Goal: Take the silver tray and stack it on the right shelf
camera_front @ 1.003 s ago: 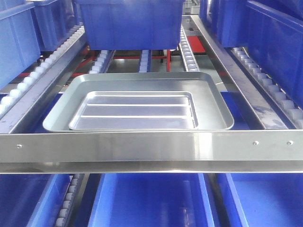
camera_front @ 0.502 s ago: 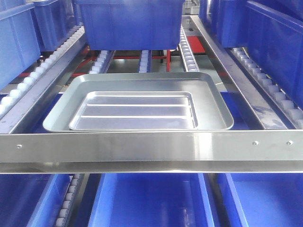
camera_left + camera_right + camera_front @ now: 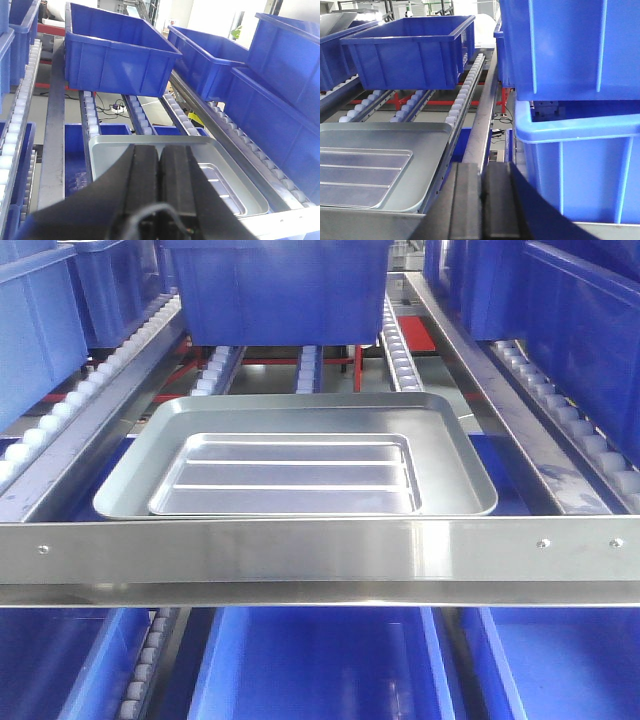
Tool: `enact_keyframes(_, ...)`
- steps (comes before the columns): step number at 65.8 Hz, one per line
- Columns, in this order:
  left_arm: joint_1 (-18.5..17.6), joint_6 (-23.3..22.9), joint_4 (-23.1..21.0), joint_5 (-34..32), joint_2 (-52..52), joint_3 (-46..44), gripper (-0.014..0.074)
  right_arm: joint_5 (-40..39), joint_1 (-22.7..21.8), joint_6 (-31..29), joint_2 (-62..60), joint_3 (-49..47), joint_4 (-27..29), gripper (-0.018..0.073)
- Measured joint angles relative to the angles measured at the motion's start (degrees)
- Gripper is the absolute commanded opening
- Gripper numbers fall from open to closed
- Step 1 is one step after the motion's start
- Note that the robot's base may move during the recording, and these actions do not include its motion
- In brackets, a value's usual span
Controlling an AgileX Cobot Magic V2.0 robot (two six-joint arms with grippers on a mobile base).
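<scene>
Both grippers are sitting pinched together with nothing in them: the left gripper point(image 3: 159, 165) is hovering short of the big flared tray point(image 3: 130, 475), the right gripper point(image 3: 481, 192) is hanging just off that tray's right side. That silver tray point(image 3: 290, 475) is lying right behind the front shelf point(image 3: 320, 550) crossbar. A blue bin point(image 3: 275, 290) is sitting farther back up the rollers.

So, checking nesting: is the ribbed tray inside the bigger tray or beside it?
Neither: the ribbed part is the floor of the one tray.

One silver tray point(image 3: 285, 475) with a ribbed floor and wide rim point(image 3: 460, 465); two grippers: left point(image 3: 159, 172), right point(image 3: 481, 192).
</scene>
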Motion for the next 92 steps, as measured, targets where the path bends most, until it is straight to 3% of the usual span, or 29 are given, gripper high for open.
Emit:
enact_keyframes(23,0.0,0.1,0.0,-0.5,0.0,0.9,-0.0090,0.0,0.0,0.0,0.0,0.0,0.1,0.0050)
enact_keyframes(27,0.6,1.2,-2.4,-0.6,-0.6,2.0,-0.0091,0.0,0.0,0.0,0.0,0.0,0.1,0.0050)
enact_keyframes(37,6.9,23.5,-16.4,-7.5,-6.1,8.2,-0.0091,0.0,0.0,0.0,0.0,0.0,0.1,0.0050)
enact_keyframes(46,14.6,28.9,-19.3,-8.5,-10.3,14.0,-0.0091,0.0,0.0,0.0,0.0,0.0,0.1,0.0050)
enact_keyframes(60,23.2,23.5,-14.8,-5.1,-13.4,16.7,-0.0091,0.1,0.0,0.0,0.0,0.0,0.1,0.0050)
enact_keyframes(72,23.2,21.9,-12.5,-4.8,-13.4,16.8,-0.0091,0.3,0.0,0.0,0.0,0.0,0.1,0.0050)
enact_keyframes(92,21.4,21.6,-12.5,-4.7,-13.5,16.8,-0.0091,0.3,0.0,0.0,0.0,0.0,0.1,0.0050)
